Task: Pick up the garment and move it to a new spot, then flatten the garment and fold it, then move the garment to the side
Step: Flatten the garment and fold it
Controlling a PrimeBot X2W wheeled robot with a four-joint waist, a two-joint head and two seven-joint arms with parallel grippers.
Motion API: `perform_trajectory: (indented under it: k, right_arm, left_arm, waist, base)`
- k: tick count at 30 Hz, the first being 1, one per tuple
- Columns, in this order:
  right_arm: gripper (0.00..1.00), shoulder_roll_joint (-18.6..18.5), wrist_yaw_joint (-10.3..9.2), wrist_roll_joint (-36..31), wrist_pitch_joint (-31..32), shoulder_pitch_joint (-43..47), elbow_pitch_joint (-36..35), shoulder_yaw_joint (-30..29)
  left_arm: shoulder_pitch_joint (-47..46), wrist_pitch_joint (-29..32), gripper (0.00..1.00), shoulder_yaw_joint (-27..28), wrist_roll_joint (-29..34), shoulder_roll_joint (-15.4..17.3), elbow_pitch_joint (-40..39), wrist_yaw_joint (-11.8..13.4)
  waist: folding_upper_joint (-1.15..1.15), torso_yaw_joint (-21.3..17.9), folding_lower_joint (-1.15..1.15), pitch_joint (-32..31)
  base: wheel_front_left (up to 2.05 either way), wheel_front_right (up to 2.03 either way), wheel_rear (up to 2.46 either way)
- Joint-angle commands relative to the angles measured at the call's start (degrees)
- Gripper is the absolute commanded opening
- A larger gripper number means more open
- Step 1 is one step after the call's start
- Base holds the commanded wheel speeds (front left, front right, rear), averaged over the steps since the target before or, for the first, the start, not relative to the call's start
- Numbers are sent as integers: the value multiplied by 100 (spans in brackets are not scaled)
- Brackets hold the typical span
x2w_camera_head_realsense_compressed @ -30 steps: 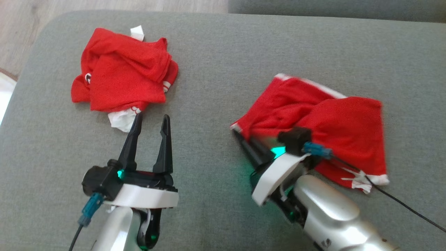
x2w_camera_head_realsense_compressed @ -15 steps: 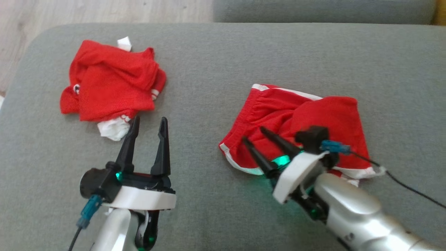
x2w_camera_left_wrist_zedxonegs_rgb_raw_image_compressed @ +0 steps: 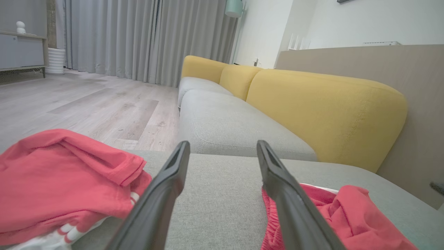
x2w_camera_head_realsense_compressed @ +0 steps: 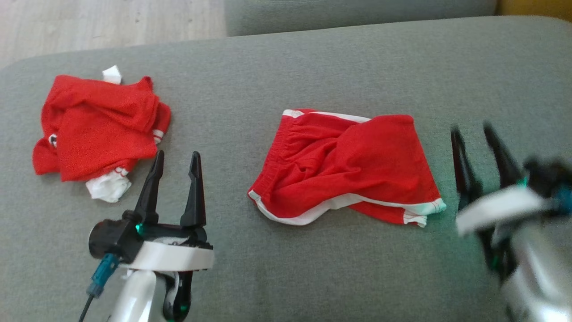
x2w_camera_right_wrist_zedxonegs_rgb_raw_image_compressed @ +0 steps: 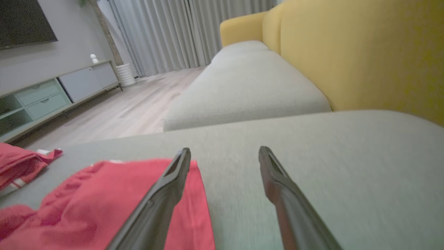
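A pair of red shorts with white trim (x2w_camera_head_realsense_compressed: 344, 172) lies crumpled in the middle of the grey sofa cushion (x2w_camera_head_realsense_compressed: 313, 71); this garment also shows in the left wrist view (x2w_camera_left_wrist_zedxonegs_rgb_raw_image_compressed: 340, 218) and the right wrist view (x2w_camera_right_wrist_zedxonegs_rgb_raw_image_compressed: 104, 205). My right gripper (x2w_camera_head_realsense_compressed: 473, 134) stands open and empty just right of the shorts, blurred, apart from the cloth. In its own view the right gripper (x2w_camera_right_wrist_zedxonegs_rgb_raw_image_compressed: 224, 152) points over bare cushion. My left gripper (x2w_camera_head_realsense_compressed: 176, 158) is open and empty at the lower left, between the two red pieces; its own view shows the left gripper (x2w_camera_left_wrist_zedxonegs_rgb_raw_image_compressed: 222, 146).
A second crumpled red garment with white edges (x2w_camera_head_realsense_compressed: 98, 129) lies at the cushion's left end, just beyond my left fingertips. Wooden floor (x2w_camera_head_realsense_compressed: 89, 22) lies past the far left edge. A yellow backrest (x2w_camera_left_wrist_zedxonegs_rgb_raw_image_compressed: 326, 111) borders the sofa, with another grey cushion (x2w_camera_right_wrist_zedxonegs_rgb_raw_image_compressed: 242, 83) farther along.
My right gripper has opened, let go of the shorts and pulled away to the right. The shorts now lie free. The head camera has shifted, so the whole scene sits further left.
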Motion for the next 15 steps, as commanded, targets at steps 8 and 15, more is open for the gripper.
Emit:
perform_trajectory:
  k: [8, 15]
  right_arm:
    - [100, 971, -4, -1032, -59, 749, -594, -795]
    - [100, 1130, -4, -1237, -59, 666, -723, -961]
  left_arm:
    - [-255, -29, 100, 67, 223, 39, 152, -77]
    - [-628, -29, 100, -1290, 136, 747, 898, -89]
  waist:
    - [0, -123, 0, 136]
    - [0, -160, 0, 278]
  base:
    - [0, 0, 0]
    - [0, 0, 0]
